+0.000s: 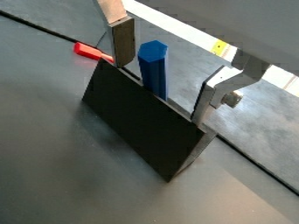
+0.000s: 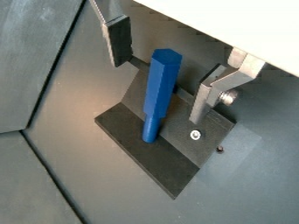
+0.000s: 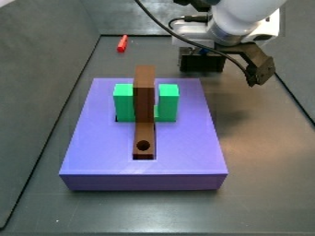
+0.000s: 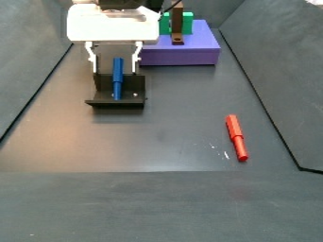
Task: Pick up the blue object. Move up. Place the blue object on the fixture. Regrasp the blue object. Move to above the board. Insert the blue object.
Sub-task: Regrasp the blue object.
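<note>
The blue object [image 1: 153,68] is a slim hexagonal peg. It stands upright on the fixture [image 2: 163,150], against the fixture's dark upright wall [image 1: 140,122]. My gripper [image 2: 163,68] is open and straddles the peg's upper part, with a gap between each finger and the peg. In a side view the peg [image 4: 117,77] stands on the fixture [image 4: 116,95] under the gripper [image 4: 116,59]. From the opposite side the gripper [image 3: 204,51] hides the peg above the fixture [image 3: 201,63]. The purple board [image 3: 147,143] lies apart from the fixture.
On the board sit a green block [image 3: 124,101] and a brown bar [image 3: 145,115] with a round hole. A red peg [image 4: 235,137] lies on the dark floor and shows behind a finger [image 1: 91,52] in a wrist view. Raised walls edge the floor.
</note>
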Motion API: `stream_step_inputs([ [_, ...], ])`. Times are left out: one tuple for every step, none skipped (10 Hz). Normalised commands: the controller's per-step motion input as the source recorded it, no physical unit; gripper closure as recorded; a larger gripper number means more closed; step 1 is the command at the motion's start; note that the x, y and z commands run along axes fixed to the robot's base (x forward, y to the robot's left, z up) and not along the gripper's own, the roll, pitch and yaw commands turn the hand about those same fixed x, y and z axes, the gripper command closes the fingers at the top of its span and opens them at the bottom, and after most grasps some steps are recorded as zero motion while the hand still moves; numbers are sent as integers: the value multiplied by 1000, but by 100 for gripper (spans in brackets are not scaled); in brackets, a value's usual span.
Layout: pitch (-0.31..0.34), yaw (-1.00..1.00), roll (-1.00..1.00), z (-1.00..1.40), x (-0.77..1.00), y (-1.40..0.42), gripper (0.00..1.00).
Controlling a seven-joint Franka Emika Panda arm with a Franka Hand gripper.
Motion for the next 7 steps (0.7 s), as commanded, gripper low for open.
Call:
stream_step_inputs([
  [-9,0,23,0,0,-11,0],
  [-3,0,60,0,-23,-49,0],
  [-14,0,71,0,-37,-29,0],
  [0,0,0,0,0,0,100],
  [0,0,0,0,0,0,100],
  [0,0,0,0,0,0,100],
  [0,0,0,0,0,0,100],
])
